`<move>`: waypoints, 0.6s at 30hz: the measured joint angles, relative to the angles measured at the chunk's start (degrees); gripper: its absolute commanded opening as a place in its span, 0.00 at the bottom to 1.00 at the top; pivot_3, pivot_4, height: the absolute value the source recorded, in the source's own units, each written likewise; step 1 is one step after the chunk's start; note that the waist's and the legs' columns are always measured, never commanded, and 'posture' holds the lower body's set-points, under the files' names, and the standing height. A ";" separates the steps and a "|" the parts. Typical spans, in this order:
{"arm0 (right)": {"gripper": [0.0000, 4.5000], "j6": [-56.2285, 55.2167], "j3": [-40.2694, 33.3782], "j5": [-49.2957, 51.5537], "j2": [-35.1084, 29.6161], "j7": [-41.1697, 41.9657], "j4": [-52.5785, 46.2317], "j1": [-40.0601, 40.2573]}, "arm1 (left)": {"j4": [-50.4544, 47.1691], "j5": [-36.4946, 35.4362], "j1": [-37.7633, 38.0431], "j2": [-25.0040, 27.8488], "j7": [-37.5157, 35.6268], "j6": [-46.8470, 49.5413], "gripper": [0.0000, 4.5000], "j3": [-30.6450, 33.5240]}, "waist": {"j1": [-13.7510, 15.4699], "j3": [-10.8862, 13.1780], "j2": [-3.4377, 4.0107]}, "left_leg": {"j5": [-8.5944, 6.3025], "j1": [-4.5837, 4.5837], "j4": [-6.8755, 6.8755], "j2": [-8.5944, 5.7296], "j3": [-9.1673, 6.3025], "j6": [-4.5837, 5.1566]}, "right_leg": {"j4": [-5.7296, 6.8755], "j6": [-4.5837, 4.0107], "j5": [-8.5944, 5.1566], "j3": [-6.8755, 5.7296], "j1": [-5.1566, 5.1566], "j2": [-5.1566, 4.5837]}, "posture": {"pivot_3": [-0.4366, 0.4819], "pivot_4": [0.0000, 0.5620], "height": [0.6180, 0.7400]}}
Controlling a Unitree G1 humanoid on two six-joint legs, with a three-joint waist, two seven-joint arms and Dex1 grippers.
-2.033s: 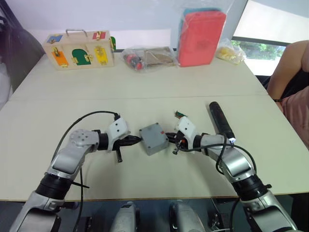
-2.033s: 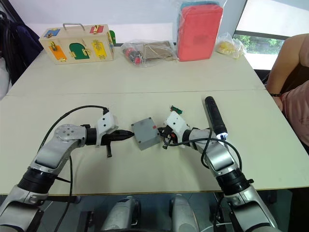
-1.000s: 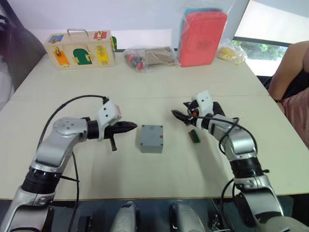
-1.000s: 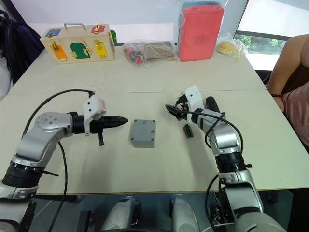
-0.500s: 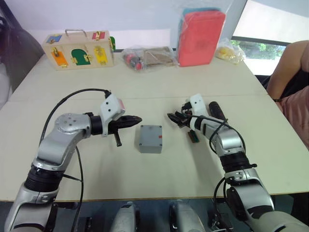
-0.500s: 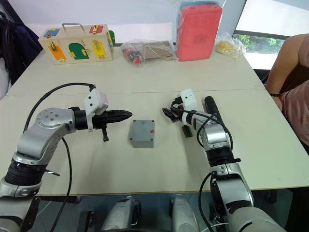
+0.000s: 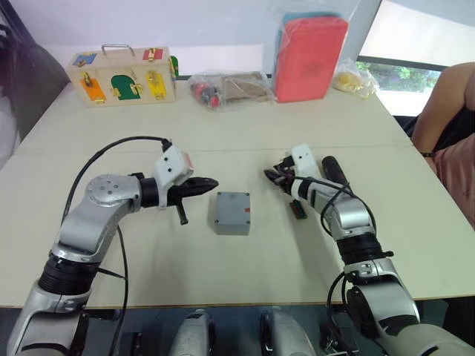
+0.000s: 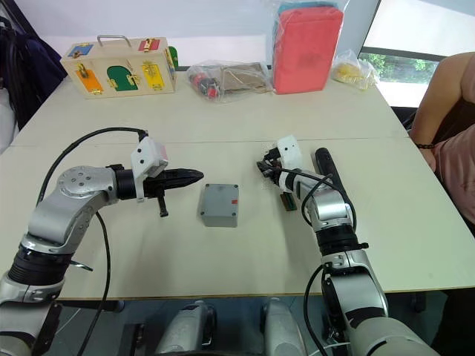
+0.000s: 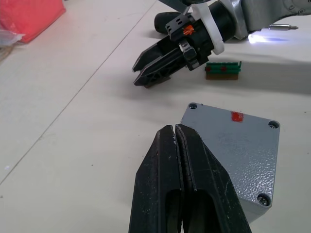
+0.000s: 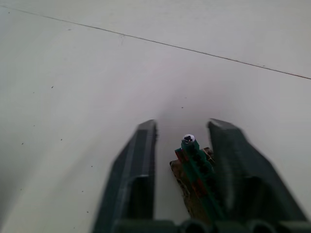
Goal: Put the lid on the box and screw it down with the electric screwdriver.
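Observation:
The grey box (image 7: 231, 225) stands mid-table, closed by the lid (image 9: 228, 141), a flat grey top with corner screw holes and a small red mark. My left gripper (image 7: 211, 182) hovers just to the box's left, shut on nothing. My right gripper (image 7: 269, 176) is to the box's upper right, clear of it, fingers (image 10: 138, 165) apart. A small green-brown piece (image 10: 193, 162) sits low between them. The black electric screwdriver (image 7: 332, 172) lies behind my right forearm, its tip light (image 9: 262, 37) on.
A green connector (image 7: 298, 210) lies on the table under my right wrist. Along the far edge stand a wooden latch box (image 7: 122, 76), a plastic bag (image 7: 226, 89), a red case (image 7: 310, 48) and a yellow bag (image 7: 352, 80). A person (image 7: 453, 126) sits at the right.
Two seconds ago both grippers were against the tilted box. They have drawn back, and the box now sits flat and square. Over the last half second my right gripper's fingers have been closing; almost nothing else moved.

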 measured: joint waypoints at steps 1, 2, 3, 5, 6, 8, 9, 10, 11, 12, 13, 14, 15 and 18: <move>0.02 0.00 -0.07 0.02 0.00 -0.04 0.00 0.00 | 0.01 0.06 0.00 0.00 -0.01 0.00 0.00 -0.02 | 0.00 0.00 0.00 | 0.00 0.00 0.00 0.00 0.00 0.00 | 0.00 0.00 0.00 0.00 0.00 0.00 | 0.48 0.27 0.92; 0.02 -0.02 -0.17 0.01 0.00 -0.05 0.00 0.00 | 0.01 0.10 -0.01 -0.02 -0.03 -0.01 0.00 -0.05 | 0.00 0.00 0.00 | 0.00 0.00 0.00 0.00 0.00 0.00 | 0.00 0.00 0.00 0.00 0.00 0.00 | 0.48 0.27 0.92; 0.02 -0.03 -0.36 0.03 0.01 -0.06 0.00 0.00 | 0.02 0.13 -0.02 -0.06 -0.04 -0.02 0.00 -0.08 | 0.01 0.00 0.00 | 0.00 0.00 0.00 0.00 0.00 0.00 | 0.00 0.00 0.00 0.00 0.00 0.00 | 0.48 0.27 0.92; 0.02 -0.03 -0.54 0.02 0.00 -0.08 0.00 0.00 | 0.04 0.16 -0.03 -0.13 -0.04 -0.03 0.00 -0.18 | 0.00 0.00 0.00 | 0.00 0.00 0.00 0.00 0.00 0.00 | 0.00 0.00 0.00 0.00 0.00 0.00 | 0.48 0.27 0.92; 0.02 -0.04 -0.55 0.02 0.00 -0.08 0.00 0.00 | 0.13 0.17 -0.08 -0.23 -0.04 -0.04 0.00 -0.26 | 0.00 0.00 0.00 | 0.00 0.00 0.00 0.00 0.00 0.00 | 0.00 0.00 0.00 0.00 0.00 0.00 | 0.48 0.27 0.92; 0.02 -0.10 -0.56 0.01 0.00 -0.07 0.00 0.00 | 0.18 0.17 -0.10 -0.28 -0.04 -0.05 0.00 -0.63 | 0.00 0.00 0.00 | 0.00 0.00 0.00 0.00 0.00 0.00 | 0.00 0.00 0.00 0.00 0.00 0.00 | 0.48 0.27 0.92; 0.02 -0.13 -0.56 0.01 0.00 -0.07 0.00 0.00 | 0.20 0.17 -0.10 -0.30 -0.04 -0.05 0.00 -0.94 | -0.01 0.00 0.00 | 0.00 0.00 0.00 0.00 0.00 0.00 | 0.00 0.00 0.00 0.00 0.00 0.00 | 0.48 0.27 0.92; 0.02 -0.16 -0.56 0.01 0.00 -0.06 0.00 0.00 | 0.20 0.16 -0.10 -0.32 -0.04 -0.05 0.00 -1.17 | -0.01 0.00 0.00 | 0.00 0.00 0.00 0.00 0.00 0.00 | 0.00 0.00 0.00 0.00 0.00 0.00 | 0.48 0.27 0.92; 0.02 -0.18 -0.56 0.01 0.00 -0.06 0.00 0.00 | 0.20 0.16 -0.10 -0.33 -0.04 -0.05 0.00 -1.28 | -0.01 0.00 0.00 | 0.00 0.00 0.00 0.00 0.00 0.00 | 0.00 0.00 0.00 0.00 0.00 0.00 | 0.48 0.27 0.92; 0.02 -0.18 -0.56 0.01 0.00 -0.06 0.00 0.00 | 0.20 0.16 -0.10 -0.33 -0.04 -0.06 0.00 -1.29 | -0.01 0.00 0.00 | 0.00 0.00 0.00 0.00 0.00 0.00 | 0.00 0.00 0.00 0.00 0.00 0.00 | 0.48 0.27 0.92; 0.02 -0.17 -0.60 0.06 -0.03 0.01 0.00 0.00 | 0.21 0.16 -0.11 -0.33 -0.03 -0.06 0.00 -1.29 | -0.01 0.00 0.00 | 0.00 0.00 0.00 0.00 0.00 0.00 | 0.00 0.00 0.00 0.00 0.00 0.00 | 0.48 0.27 0.92; 0.02 -0.16 -0.73 0.15 -0.05 0.10 -0.01 0.00 | 0.21 0.16 -0.11 -0.33 -0.02 -0.07 0.00 -1.30 | 0.00 0.00 0.00 | 0.00 0.00 0.00 0.00 0.00 0.00 | 0.00 0.00 0.00 0.00 0.00 0.00 | 0.48 0.27 0.92; 0.02 -0.10 -0.97 0.44 -0.05 0.16 -0.01 0.00 | 0.22 0.16 -0.12 -0.34 -0.01 -0.08 0.00 -1.30 | 0.00 0.00 0.00 | 0.00 0.00 0.00 0.00 0.00 0.00 | 0.00 0.00 0.00 0.00 0.00 0.00 | 0.48 0.27 0.92; 0.02 0.92 -2.18 1.67 -0.26 0.34 -0.82 -0.01 | 0.28 0.16 -0.12 -0.46 0.00 -0.13 0.00 -1.33 | 0.04 0.00 0.00 | 0.00 0.00 0.00 0.00 0.00 0.00 | 0.00 0.00 0.00 0.00 0.00 -0.01 | 0.48 0.27 0.92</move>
